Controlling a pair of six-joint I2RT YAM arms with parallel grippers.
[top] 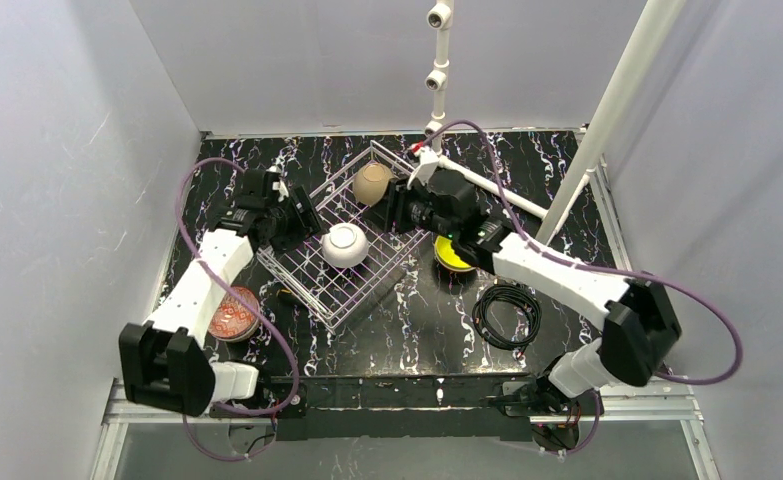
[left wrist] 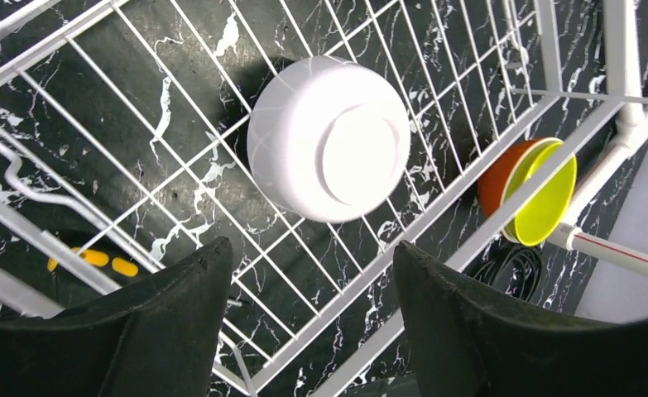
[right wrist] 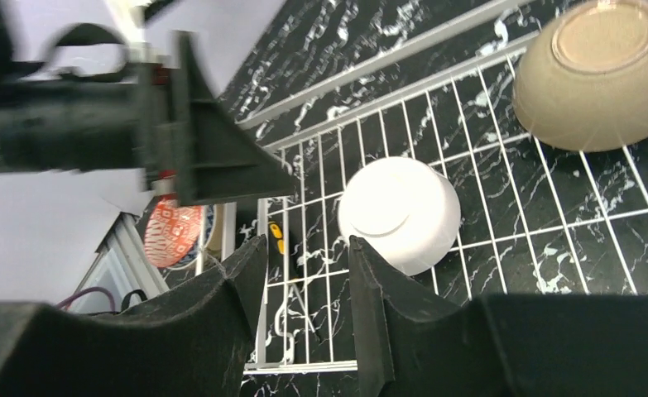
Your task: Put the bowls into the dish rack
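The wire dish rack (top: 339, 262) lies at an angle in the middle. A white bowl (top: 345, 245) and a tan bowl (top: 372, 183) sit upside down in it. My left gripper (top: 302, 225) hangs open and empty over the rack's left side, with the white bowl (left wrist: 330, 138) just ahead of its fingers (left wrist: 188, 314). My right gripper (top: 397, 210) is open and empty over the rack's right side, facing the white bowl (right wrist: 399, 213) and the tan bowl (right wrist: 602, 74). A yellow-green bowl (top: 452, 255) nested in an orange bowl (left wrist: 502, 178) stands right of the rack. The red-patterned bowl (top: 233, 315) stands at the left.
A coiled black cable (top: 507, 312) lies right of the rack near the front. A white pipe frame (top: 487, 185) runs behind the rack and up the back wall. A small black-and-yellow object (top: 285, 296) lies by the rack's front-left edge. Grey walls close in both sides.
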